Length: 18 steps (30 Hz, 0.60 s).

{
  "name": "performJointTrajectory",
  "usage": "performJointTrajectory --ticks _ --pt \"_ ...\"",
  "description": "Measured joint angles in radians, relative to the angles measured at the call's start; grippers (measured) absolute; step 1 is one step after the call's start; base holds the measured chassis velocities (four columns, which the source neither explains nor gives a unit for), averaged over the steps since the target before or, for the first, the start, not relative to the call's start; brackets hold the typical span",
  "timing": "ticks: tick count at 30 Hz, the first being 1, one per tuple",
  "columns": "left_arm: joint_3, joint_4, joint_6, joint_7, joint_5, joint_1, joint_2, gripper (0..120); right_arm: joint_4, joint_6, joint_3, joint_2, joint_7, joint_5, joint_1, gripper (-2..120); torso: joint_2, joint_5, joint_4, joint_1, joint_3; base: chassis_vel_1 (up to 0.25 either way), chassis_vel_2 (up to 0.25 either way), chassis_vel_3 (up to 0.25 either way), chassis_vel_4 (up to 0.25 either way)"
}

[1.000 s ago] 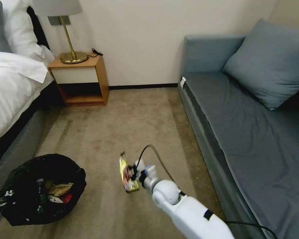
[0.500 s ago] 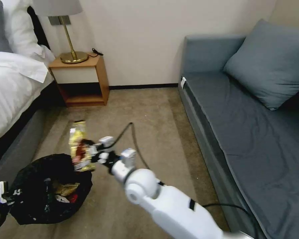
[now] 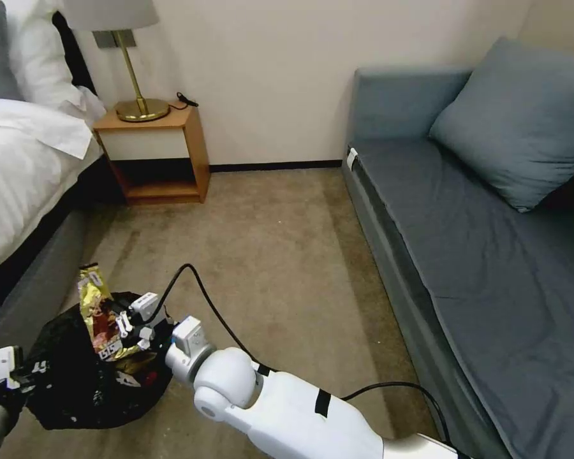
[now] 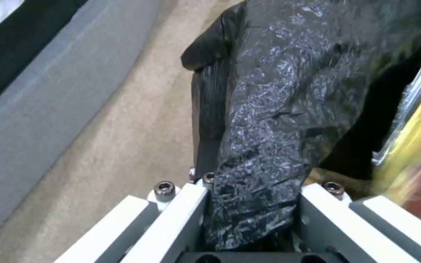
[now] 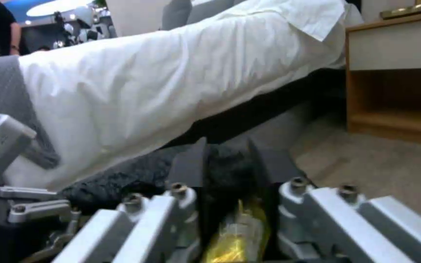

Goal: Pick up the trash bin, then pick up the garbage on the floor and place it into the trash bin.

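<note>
The trash bin (image 3: 70, 382), lined with a crinkled black bag, hangs at the lower left just off the floor (image 3: 268, 255). My left gripper (image 3: 0, 377) is shut on its rim; the black bag (image 4: 259, 128) is pinched between the white fingers of the left gripper (image 4: 252, 208). My right gripper (image 3: 131, 322) is opening on a gold-brown snack wrapper (image 3: 99, 312) and holds it upright over the bin's far rim. The wrapper (image 5: 235, 237) sits between the right gripper's (image 5: 227, 162) black pads. Other garbage (image 3: 137, 370) lies inside the bin.
A bed (image 3: 19, 166) with a grey base runs along the left. A wooden nightstand (image 3: 156, 153) with a lamp stands at the back wall, and a grey sofa (image 3: 491, 255) lines the right. Open carpet lies between them. A black cable (image 3: 204, 299) loops off my right arm.
My right gripper has swung left with the snack wrapper, from mid-floor to over the bin's rim. The bin has shifted slightly in the left gripper.
</note>
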State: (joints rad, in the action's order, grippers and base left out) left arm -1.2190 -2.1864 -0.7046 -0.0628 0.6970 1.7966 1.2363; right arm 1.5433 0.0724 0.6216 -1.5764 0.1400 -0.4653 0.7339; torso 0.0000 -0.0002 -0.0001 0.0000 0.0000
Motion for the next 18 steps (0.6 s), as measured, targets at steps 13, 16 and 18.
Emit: performJointTrajectory --ticks 13,16,18 --pt "-0.006 0.02 0.0 -0.017 0.022 -0.01 0.001 3 0.092 -0.003 -0.063 0.072 0.01 0.04 0.057 70 0.0 0.0003 0.0001 0.0 0.0 0.0 0.0 0.0 0.0" --pt "-0.008 0.041 0.0 -0.03 0.048 -0.017 -0.001 3 0.149 -0.016 -0.147 0.136 0.004 0.098 0.12 84 0.0 0.0004 0.0001 0.0 0.0 0.0 0.0 0.0 0.0" --pt "-0.006 0.046 0.0 -0.034 0.057 -0.019 -0.001 3 0.165 -0.022 -0.183 0.155 -0.003 0.112 0.144 89 0.0 0.0006 0.0001 0.0 0.0 0.0 0.0 0.0 0.0"
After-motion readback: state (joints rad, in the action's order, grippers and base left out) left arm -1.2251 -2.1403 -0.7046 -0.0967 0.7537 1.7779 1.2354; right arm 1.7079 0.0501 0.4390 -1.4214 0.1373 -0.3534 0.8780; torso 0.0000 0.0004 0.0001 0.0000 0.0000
